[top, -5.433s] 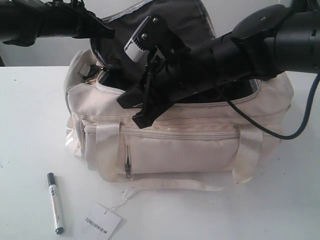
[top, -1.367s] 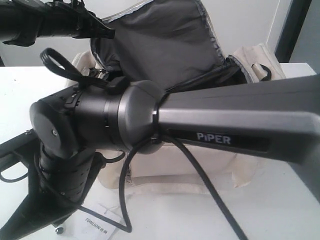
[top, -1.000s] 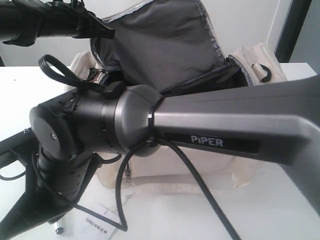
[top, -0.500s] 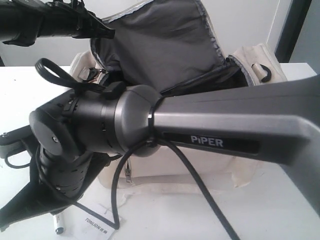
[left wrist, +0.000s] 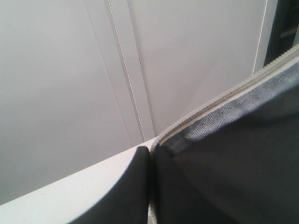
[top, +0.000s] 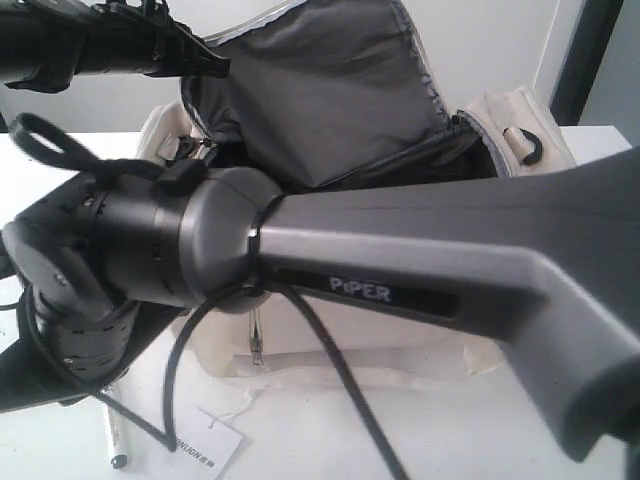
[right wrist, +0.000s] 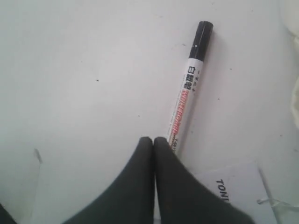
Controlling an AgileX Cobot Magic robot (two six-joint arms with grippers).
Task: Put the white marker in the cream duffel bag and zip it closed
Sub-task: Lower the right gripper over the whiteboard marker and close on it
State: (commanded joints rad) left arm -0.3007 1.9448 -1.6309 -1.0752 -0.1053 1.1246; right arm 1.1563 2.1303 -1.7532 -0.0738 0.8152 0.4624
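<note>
The right pincer [right wrist: 153, 140] is seen with its two dark fingers pressed tight together, nothing caught between them, poised low over the white desk [right wrist: 70, 70]. Just beside those fingertips the white marker [right wrist: 188, 88] is found lying flat on the desk. Its dark cap is pointed away from the pincer and its near end is hidden behind one finger, so whether it is being touched cannot be told. A white paper hang tag [right wrist: 229, 186] is spotted close by, next to the marker's near end. In the exterior view the marker is reduced to a thin sliver at the lower left of the frame, beneath the right arm [top: 400, 230], by which the middle of the picture is filled. Behind that arm the cream duffel bag [top: 495, 112] is seen at the centre, its top unzipped and its grey-lined flap [top: 330, 90] raised. At the upper left, the flap's zip edge appears to be nipped by the left pincer [left wrist: 150, 150], closed narrow upon it.
</note>
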